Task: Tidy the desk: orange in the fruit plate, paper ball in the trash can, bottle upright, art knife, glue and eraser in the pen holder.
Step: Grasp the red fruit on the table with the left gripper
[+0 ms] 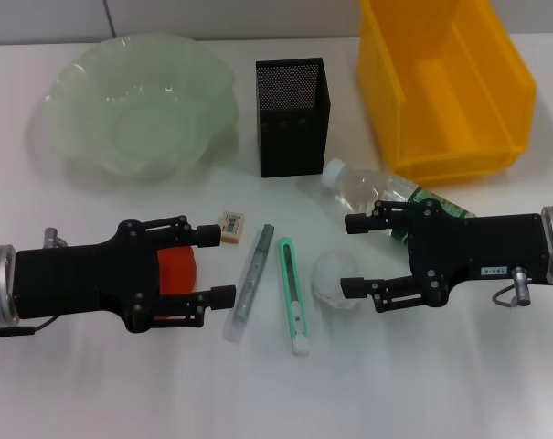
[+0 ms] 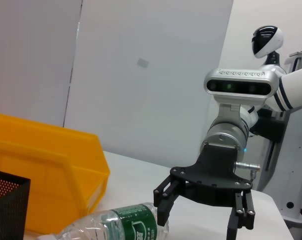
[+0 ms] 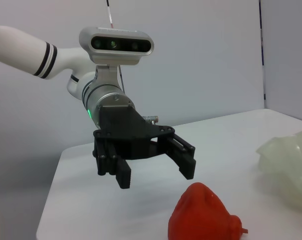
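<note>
The orange [image 1: 177, 270], red-orange, lies on the white desk under my open left gripper [image 1: 217, 265] and shows between its fingers. In the right wrist view the left gripper [image 3: 155, 172] hovers above the orange [image 3: 205, 217] without touching it. My right gripper [image 1: 355, 254] is open, with the white paper ball [image 1: 335, 280] by its near finger and the lying clear bottle [image 1: 386, 194] by its far finger. The eraser [image 1: 232, 226], grey glue stick [image 1: 250, 282] and green art knife [image 1: 292, 294] lie between the grippers. The black mesh pen holder [image 1: 292, 116] stands behind them.
The pale green fruit plate [image 1: 139, 101] sits at the back left and the yellow bin [image 1: 441, 82] at the back right. The left wrist view shows the right gripper [image 2: 203, 217], the bottle [image 2: 126, 225], the bin [image 2: 46, 170] and the pen holder [image 2: 6, 205].
</note>
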